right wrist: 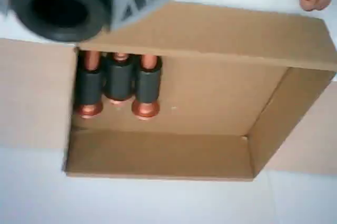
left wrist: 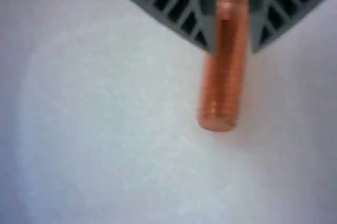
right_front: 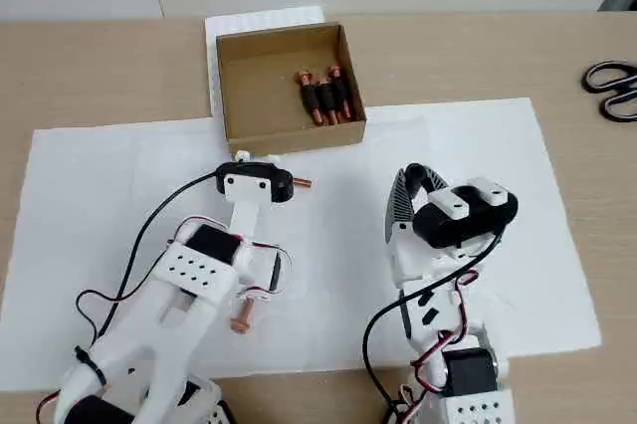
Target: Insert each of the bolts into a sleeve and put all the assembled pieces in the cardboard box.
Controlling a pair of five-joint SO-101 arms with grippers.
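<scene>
While a bolt (left wrist: 224, 77) is clamped in the left gripper (right_front: 287, 184) just this side of the cardboard box (right_front: 289, 135) and a sleeve (right wrist: 60, 8) is gripped by the right gripper (right_front: 416, 180), thread and bore should be aligned before pushing.

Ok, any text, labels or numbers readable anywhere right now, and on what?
None. No readable print on the cardboard box, the white paper, the scissors, the bolt in the left gripper or the black sleeve.
</scene>
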